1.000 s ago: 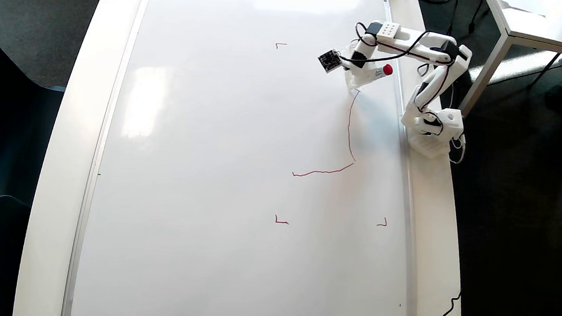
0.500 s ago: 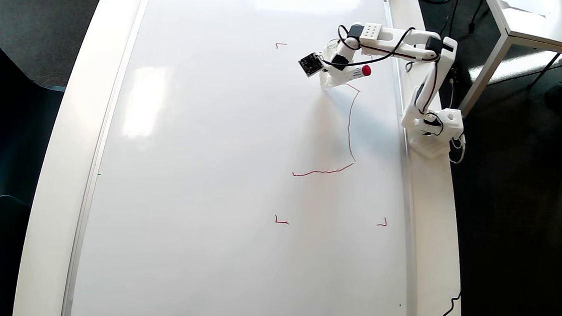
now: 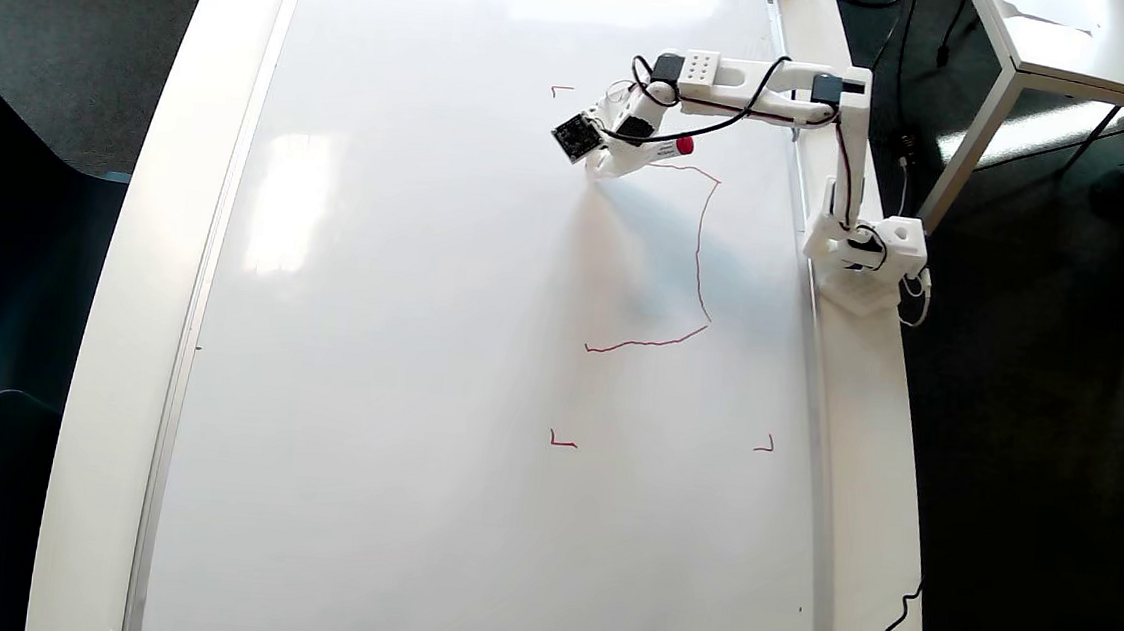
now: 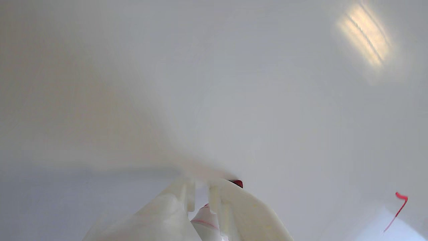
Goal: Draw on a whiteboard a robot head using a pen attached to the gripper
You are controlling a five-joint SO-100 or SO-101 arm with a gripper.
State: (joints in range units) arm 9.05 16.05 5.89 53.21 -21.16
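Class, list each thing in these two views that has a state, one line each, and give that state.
Glossy white whiteboard: lying flat, partly drawn on.
Red line drawing of the robot head: unfinished, three sides only.
White-barrelled red-ended pen: clamped, tilted.
White plastic gripper: shut on pen.

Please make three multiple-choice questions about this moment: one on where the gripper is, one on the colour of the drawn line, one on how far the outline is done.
1. In the overhead view, where is the gripper over the whiteboard?
A. upper right part
B. lower left corner
C. off the board

2. What colour is the line from the pen?
A. blue
B. red
C. black

3. How is the outline now?
A. closed
B. open on its left side
C. not begun

Answers: 1 A, the claw sits near the top right; 2 B, the strokes are red; 3 B, only top, right and bottom strokes exist.
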